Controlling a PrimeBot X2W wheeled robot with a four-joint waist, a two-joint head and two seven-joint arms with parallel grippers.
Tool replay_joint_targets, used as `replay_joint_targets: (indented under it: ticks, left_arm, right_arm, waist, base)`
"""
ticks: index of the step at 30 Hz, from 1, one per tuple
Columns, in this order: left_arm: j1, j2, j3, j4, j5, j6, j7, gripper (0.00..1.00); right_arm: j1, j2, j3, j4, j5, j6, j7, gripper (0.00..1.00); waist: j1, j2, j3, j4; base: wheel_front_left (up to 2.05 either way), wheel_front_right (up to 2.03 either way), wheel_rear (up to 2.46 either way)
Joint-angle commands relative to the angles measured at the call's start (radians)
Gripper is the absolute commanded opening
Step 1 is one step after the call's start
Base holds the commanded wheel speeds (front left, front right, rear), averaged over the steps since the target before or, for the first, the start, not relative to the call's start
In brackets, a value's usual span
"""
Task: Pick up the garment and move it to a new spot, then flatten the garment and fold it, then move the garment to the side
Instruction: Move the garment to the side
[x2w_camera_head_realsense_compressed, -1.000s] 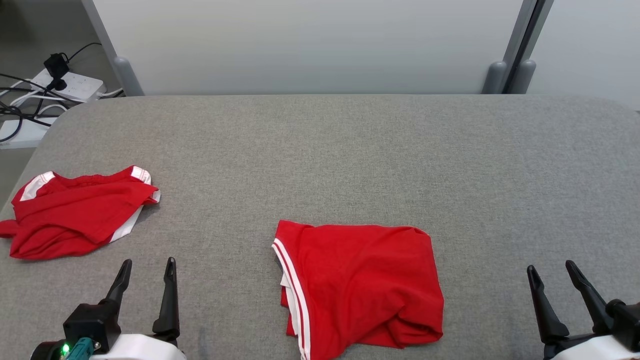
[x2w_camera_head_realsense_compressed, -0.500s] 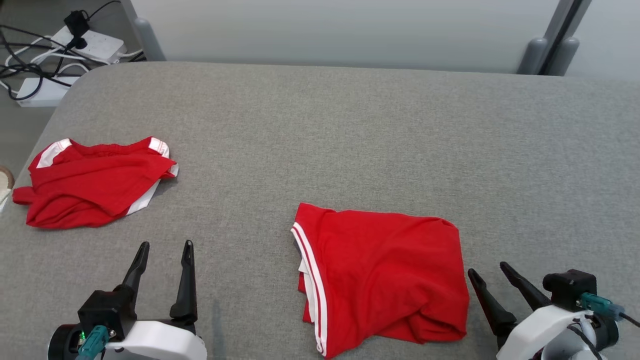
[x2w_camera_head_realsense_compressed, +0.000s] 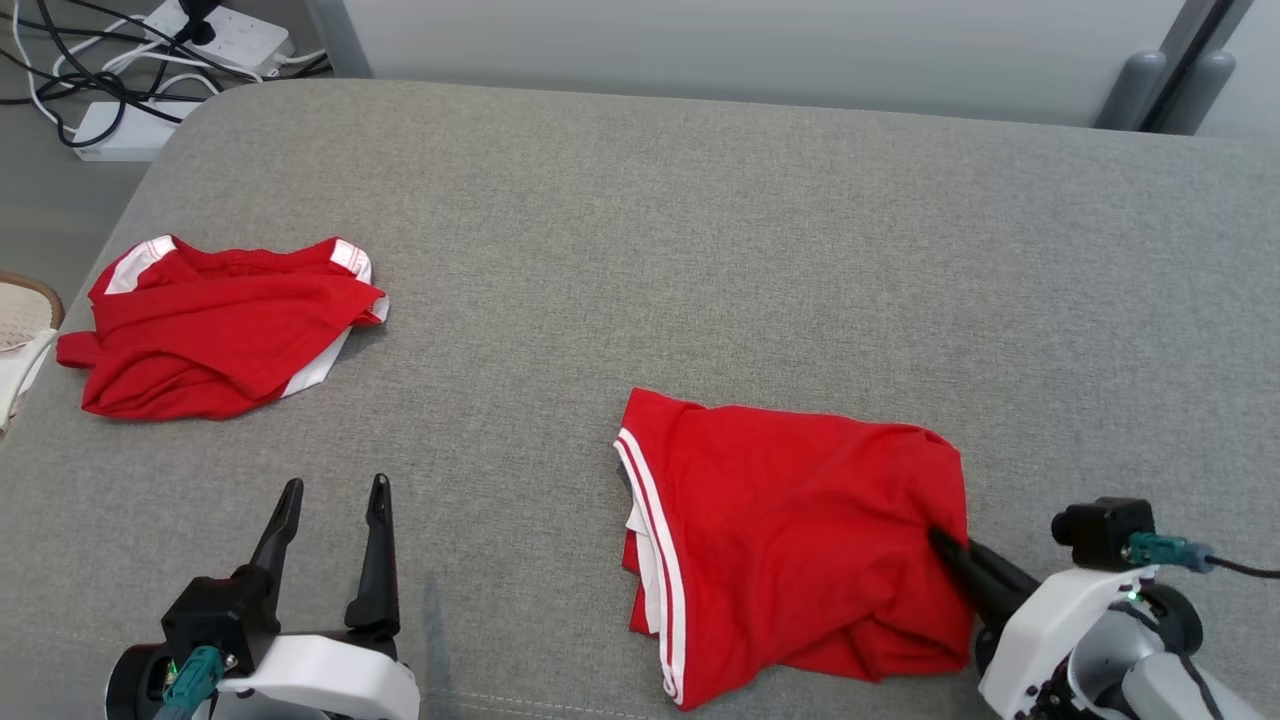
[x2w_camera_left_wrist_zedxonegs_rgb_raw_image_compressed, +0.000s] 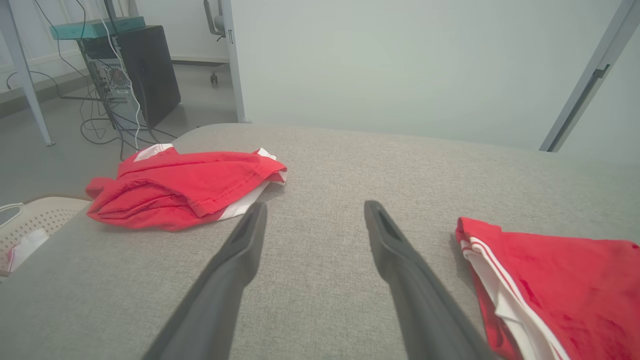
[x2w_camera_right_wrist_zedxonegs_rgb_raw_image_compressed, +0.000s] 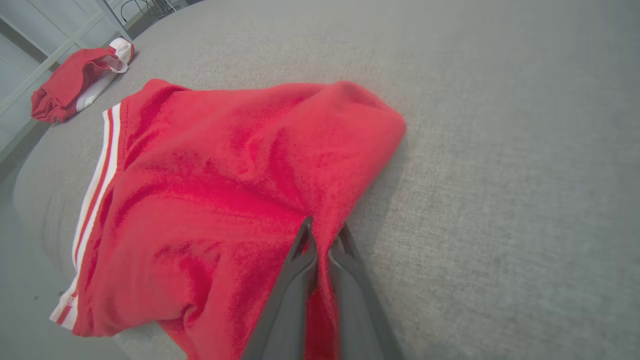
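right jaws pressed together, pinching a fold at near-right edge of red garment | left jaws spread, empty, garment off to their right | judged light, limp, likely to drape and drag on desk | second hold best at striped hem

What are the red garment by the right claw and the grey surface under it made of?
The red garment looks like soft, matte knit cloth, perhaps cotton jersey: it slumps in limp folds and shows a fuzzy surface, with white striped trim. The grey surface looks like matte woven upholstery fabric: a fine speckled weave, no shine.
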Motion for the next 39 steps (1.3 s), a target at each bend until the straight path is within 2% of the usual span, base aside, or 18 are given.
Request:
replay_joint_targets:
  ticks: [1,7,11,15,19,25,33,39]
  left_arm:
    - [-0.057,0.024,0.046,-0.017,0.002,-0.009,-0.011,1.0]
    - [-0.059,0.023,0.053,-0.019,0.003,-0.012,-0.016,1.0]
    - [-0.059,0.02,0.053,-0.021,0.001,-0.018,-0.017,1.0]
    - [-0.065,0.015,0.048,-0.021,0.003,-0.023,-0.019,1.0]
    - [-0.078,0.014,0.04,-0.031,0.012,-0.029,-0.02,1.0]
    - [-0.119,0.022,0.018,-0.066,0.033,-0.044,-0.006,1.0]
    - [-0.215,0.076,-0.015,-0.126,0.082,-0.067,0.074,1.0]
    - [-0.282,0.12,-0.032,-0.192,0.126,-0.068,0.144,1.0]
  right_arm:
    - [-0.038,-0.046,0.018,-0.046,0.005,0.0,-0.016,0.0]
    - [-0.155,-0.213,0.067,-0.242,-0.126,0.0,-0.079,0.0]
    - [-0.188,-0.3,0.053,-0.313,-0.125,0.0,-0.011,0.0]
    - [-0.201,-0.373,0.017,-0.313,-0.126,0.0,0.034,0.0]
    - [-0.201,-0.424,-0.025,-0.258,-0.137,0.0,0.024,0.0]
    - [-0.218,-0.427,-0.052,-0.146,-0.138,0.0,-0.025,0.0]
    - [-0.372,-0.34,-0.03,0.085,-0.193,0.0,-0.114,0.0]
    - [-0.508,-0.274,-0.066,0.33,-0.267,0.0,-0.201,0.0]
  waist:
    - [0.0,0.0,0.001,-0.006]
    - [0.0,0.0,0.0,-0.05]
    - [0.0,0.0,-0.005,-0.083]
    - [0.0,0.0,-0.007,-0.114]
    - [0.0,0.0,0.001,-0.154]
    - [0.0,0.0,0.035,-0.225]
    - [0.0,0.0,0.153,-0.366]
    - [0.0,0.0,0.256,-0.416]
  base:
    - [0.0,0.0,0.0]
    - [0.0,0.0,0.0]
    - [0.0,0.0,0.0]
    - [0.0,0.0,0.0]
    - [0.0,0.0,0.0]
    - [0.0,0.0,0.0]
    - [0.0,0.0,0.0]
    - [0.0,0.0,0.0]
